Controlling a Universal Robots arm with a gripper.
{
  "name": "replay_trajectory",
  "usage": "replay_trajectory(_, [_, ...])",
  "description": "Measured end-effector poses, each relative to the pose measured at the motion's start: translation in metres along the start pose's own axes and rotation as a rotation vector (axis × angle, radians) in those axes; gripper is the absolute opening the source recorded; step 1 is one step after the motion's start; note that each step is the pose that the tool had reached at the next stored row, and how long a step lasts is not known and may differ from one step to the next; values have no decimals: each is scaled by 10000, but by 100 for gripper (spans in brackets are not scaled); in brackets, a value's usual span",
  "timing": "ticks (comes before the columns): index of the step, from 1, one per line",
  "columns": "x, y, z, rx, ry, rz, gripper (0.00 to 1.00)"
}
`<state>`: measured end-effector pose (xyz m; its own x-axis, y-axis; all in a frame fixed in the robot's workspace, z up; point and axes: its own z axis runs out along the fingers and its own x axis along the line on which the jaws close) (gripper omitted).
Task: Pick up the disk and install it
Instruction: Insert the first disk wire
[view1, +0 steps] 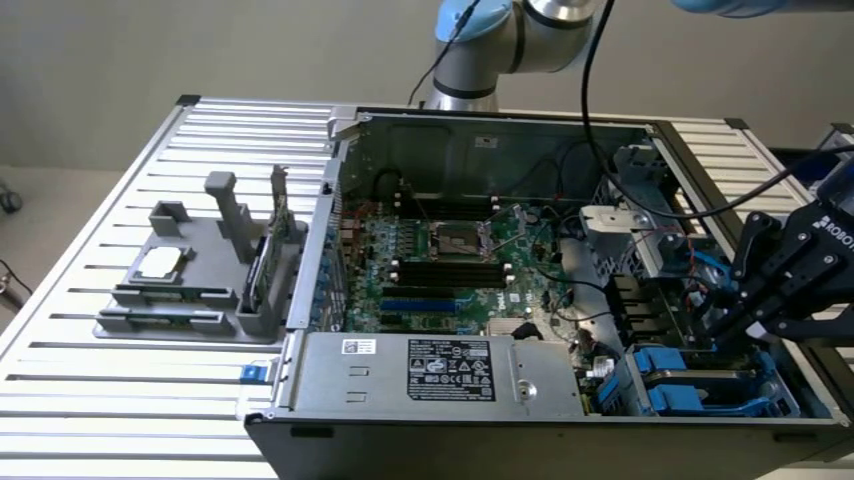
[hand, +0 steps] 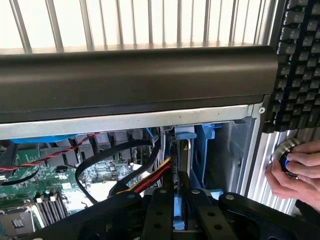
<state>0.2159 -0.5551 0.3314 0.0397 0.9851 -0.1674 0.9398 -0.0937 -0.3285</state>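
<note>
Holding the black two-fingered gripper (hand: 179, 200) low in the drive corner of the open grey computer case (view1: 441, 415), I see its fingers nearly together, pinching a thin upright edge with blue plastic at its end. I take this for the flat silver-grey disk (hand: 181, 159) on blue carrier rails, though the label is hidden. It should handle stiff, fairly heavy and shock-sensitive, best gripped across the rails. A person's hand (hand: 295, 172) rests outside the case.
</note>
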Motion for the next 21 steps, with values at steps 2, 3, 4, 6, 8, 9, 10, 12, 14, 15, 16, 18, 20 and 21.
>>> replay_trajectory(2, [1,1,0,24,28,87,16])
replay_trajectory(3, [1,3,0,36,35,117,16])
replay_trajectory(4, [1,6,0,54,34,138,16])
replay_trajectory(6, [1,10,-1,84,25,178,16])
replay_trajectory(8, [1,11,-2,104,7,221,16])
replay_trajectory(9, [0,12,-2,110,0,234,16])
replay_trajectory(10, [0,15,-4,115,-12,241,16])
replay_trajectory(12, [-2,18,-5,120,-33,253,16])
replay_trajectory(14, [-6,20,-4,133,-41,259,16])
replay_trajectory(15, [-7,21,-4,139,-44,259,16])
replay_trajectory(16, [-7,21,-5,143,-47,259,16])
replay_trajectory(18, [-7,21,-5,150,-55,262,16])
replay_trajectory(20, [-8,24,-5,157,-58,261,16])
replay_trajectory(21, [-8,25,-5,160,-59,261,16])
